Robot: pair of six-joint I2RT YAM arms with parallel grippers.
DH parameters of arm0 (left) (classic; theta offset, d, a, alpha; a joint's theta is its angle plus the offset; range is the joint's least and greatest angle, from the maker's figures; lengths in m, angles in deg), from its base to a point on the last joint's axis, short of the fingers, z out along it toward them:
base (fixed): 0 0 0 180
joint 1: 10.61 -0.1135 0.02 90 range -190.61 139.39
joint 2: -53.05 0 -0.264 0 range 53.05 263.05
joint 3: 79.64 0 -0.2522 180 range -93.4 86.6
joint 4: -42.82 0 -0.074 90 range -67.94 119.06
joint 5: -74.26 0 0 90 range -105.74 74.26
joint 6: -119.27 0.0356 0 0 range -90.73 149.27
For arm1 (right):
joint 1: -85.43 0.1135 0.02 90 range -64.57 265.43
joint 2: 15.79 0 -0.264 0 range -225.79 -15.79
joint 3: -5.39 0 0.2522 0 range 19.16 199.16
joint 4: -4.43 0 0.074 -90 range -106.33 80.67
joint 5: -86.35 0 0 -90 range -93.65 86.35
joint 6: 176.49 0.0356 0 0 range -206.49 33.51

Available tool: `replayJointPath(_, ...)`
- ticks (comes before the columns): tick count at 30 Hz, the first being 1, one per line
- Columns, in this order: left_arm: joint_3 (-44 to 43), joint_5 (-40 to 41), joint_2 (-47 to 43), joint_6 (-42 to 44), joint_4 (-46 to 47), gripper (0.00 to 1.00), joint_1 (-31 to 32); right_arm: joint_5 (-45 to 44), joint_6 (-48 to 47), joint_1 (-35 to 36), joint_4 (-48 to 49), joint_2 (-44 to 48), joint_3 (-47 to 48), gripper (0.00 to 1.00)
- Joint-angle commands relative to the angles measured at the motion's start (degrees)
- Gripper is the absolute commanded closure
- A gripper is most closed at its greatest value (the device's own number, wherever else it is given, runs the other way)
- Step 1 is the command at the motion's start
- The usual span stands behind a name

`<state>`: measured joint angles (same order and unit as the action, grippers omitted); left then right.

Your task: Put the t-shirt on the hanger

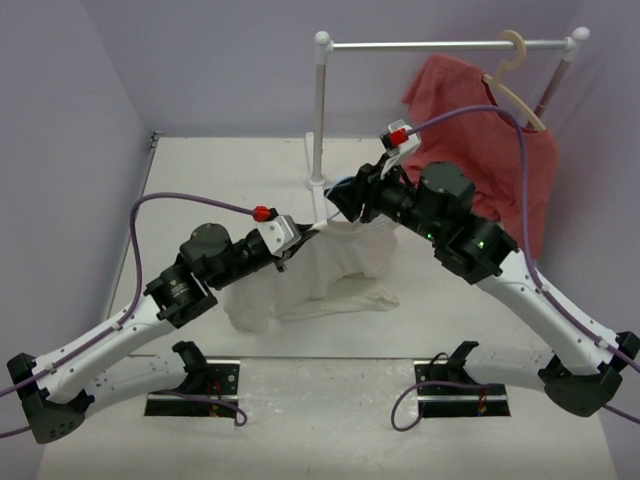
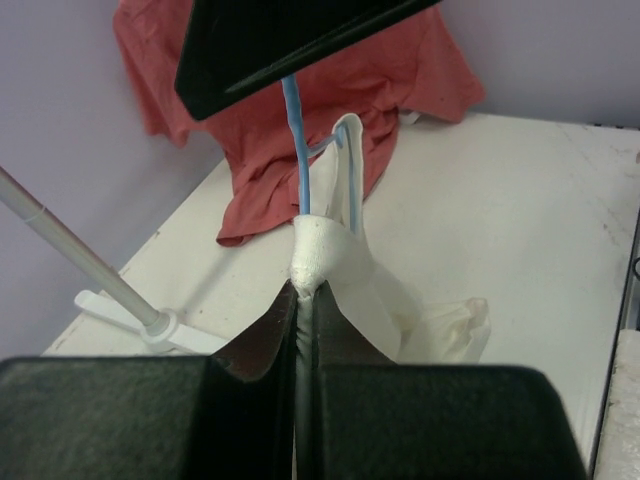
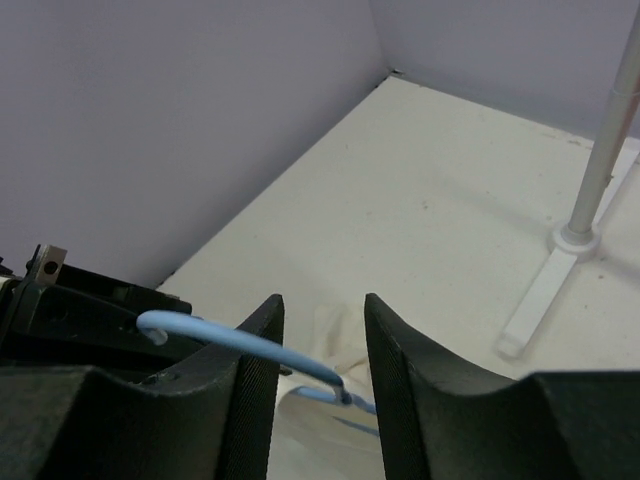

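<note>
**Top external view: t-shirt (image 1: 330, 275) lifted between both arms, hanger (image 2: 293, 140) only partly dressed**

Nearest to me, the left gripper (image 1: 288, 247) is clenched on a fold of the cream t-shirt, close to the collar. It holds this fold up above the table (image 1: 220, 170), while the lower part of the cloth lies crumpled on the surface. Just behind, the right gripper (image 1: 345, 205) is at the hook of the hanger, above the cloth. Farther back stands the white rack (image 1: 320, 110), with a red t-shirt (image 1: 480, 150) on a beige hanger (image 1: 515, 95).

From above, the arms almost hide the light-blue wire hanger. The left wrist camera shows it well: the wire rises out of the white cloth up to the right gripper, and the collar seems gathered around its neck. The right wrist camera adds what the other two cannot. Its jaws stand apart and the hook passes through the gap between them, so the wire is not pinched. It seems only to rest there.

My judgement is that the task is about halfway. The neck of the hanger looks to be through the collar. I cannot see whether the wire shoulders sit inside the shoulders of the shirt. What is left, I think, is to spread the cloth over both ends of the hanger and let it hang straight.
</note>
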<state>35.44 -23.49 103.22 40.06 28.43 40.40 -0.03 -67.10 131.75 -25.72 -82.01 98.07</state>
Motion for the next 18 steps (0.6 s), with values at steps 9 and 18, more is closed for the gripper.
replayJointPath(9,-1.2,4.9,-5.1,-3.8,1.3,0.84,-0.2,-21.3,1.5,0.7,9.2,7.6,-7.3,1.00)
replayJointPath(18,3.6,11.5,-12.8,-4.5,-4.2,0.44,-0.2,-23.1,-1.4,0.7,6.5,11.4,-4.4,1.00)
